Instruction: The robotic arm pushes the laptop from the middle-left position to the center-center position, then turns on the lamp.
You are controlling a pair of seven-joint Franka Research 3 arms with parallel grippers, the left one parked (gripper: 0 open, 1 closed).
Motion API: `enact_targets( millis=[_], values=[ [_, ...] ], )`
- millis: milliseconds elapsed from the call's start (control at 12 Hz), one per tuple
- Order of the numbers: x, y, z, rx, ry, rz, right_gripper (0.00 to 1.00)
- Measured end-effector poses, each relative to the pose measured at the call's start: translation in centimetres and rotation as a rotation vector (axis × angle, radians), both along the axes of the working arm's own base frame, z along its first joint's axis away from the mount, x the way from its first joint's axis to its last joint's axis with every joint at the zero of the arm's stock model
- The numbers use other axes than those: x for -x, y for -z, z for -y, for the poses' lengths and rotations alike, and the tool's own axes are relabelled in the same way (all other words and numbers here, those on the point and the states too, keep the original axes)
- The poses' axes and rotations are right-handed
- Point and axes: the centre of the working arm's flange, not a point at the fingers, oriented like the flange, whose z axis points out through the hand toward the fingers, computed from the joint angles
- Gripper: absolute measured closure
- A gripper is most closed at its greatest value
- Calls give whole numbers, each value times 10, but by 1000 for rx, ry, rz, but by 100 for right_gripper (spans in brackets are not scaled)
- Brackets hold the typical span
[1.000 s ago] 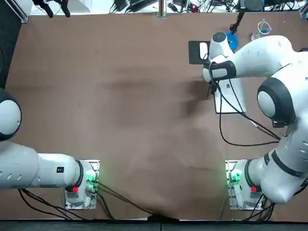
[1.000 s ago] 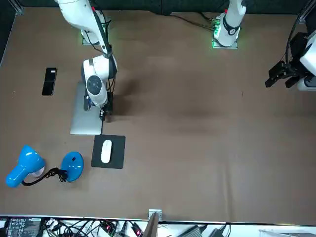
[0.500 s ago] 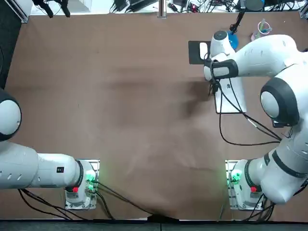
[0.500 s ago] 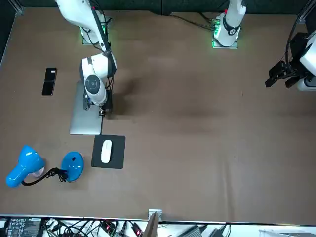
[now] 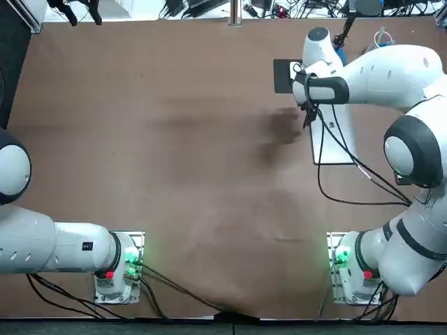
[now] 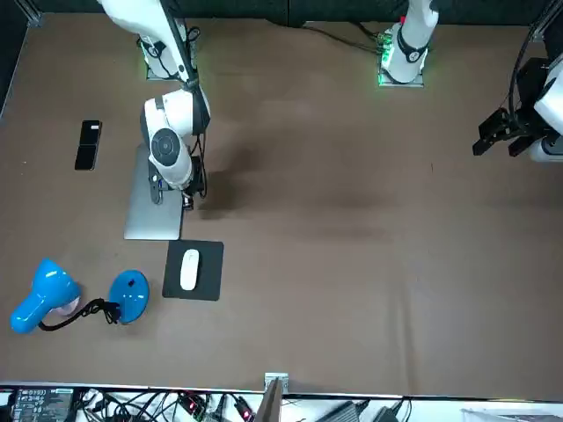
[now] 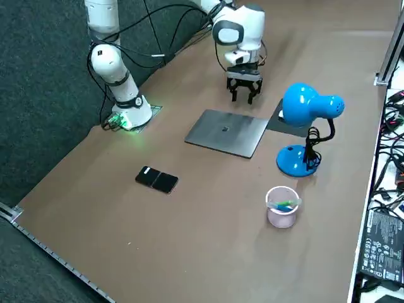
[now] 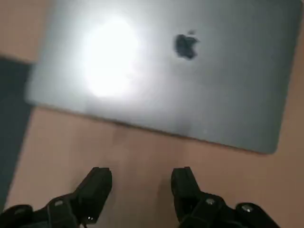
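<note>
Closed grey metal laptop (image 7: 226,133) lies flat on the brown table (image 7: 189,214), on the robot's right side, next to the blue desk lamp (image 7: 302,106). Tool (image 8: 141,176) hangs just off its centre-facing long edge, fingers spread wide, empty. Laptop looks stiff, weighty, slick-lidded: slide it, don't lift. Push low at a long edge's middle or it likely spins.

Brown matte tabletop (image 5: 174,174) fills top view. Dark grey carpeted floor (image 7: 38,76) at 9 o'clock, right side view. Black cable tangle (image 6: 176,406) along 6 o'clock edge, front view.
</note>
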Motion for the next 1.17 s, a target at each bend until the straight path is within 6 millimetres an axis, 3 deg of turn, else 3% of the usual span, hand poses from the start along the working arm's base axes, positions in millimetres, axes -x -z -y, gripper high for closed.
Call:
enact_targets(
  millis=[333, 417, 500, 1000, 1167],
  values=[
    [-25, -34, -20, -43, -240, 24, 22],
    [-40, -52, -19, -34, -347, 52, 26],
    [-47, -59, -17, -23, -396, 61, 35],
    [-78, -75, 18, 53, -741, 28, 50],
    [-85, -80, 30, 51, -867, 3, 75]
  ],
)
